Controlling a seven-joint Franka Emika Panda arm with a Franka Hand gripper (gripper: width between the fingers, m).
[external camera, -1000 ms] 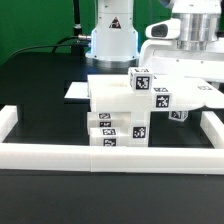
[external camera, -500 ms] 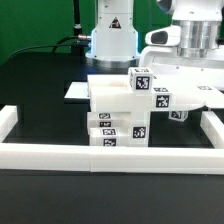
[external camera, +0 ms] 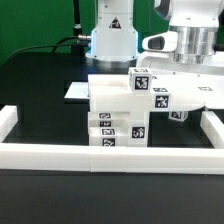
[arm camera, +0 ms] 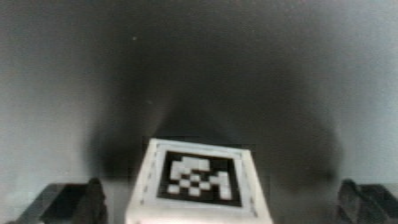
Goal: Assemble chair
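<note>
White plastic chair parts [external camera: 125, 110], blocky pieces with square black-and-white marker tags, stand stacked mid-desk, pushed against the long low white border rail [external camera: 110, 155], probably so the rail braces them while pieces are joined. The end effector [external camera: 193, 45] hovers low beside the stack at the exterior view's right, jaws spread wide and holding nothing. The wrist view looks down on one tagged white piece [arm camera: 192, 178] between the dark fingertips [arm camera: 71, 200], seemingly lined up for a grasp.

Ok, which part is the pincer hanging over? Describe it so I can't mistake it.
Start at the white border rail along the front of the exterior view; the stacked chair parts stand just behind it. The part is the small block low at the stack's right side, under the overhanging end of the flat slab, with a marker tag facing forward.
</note>
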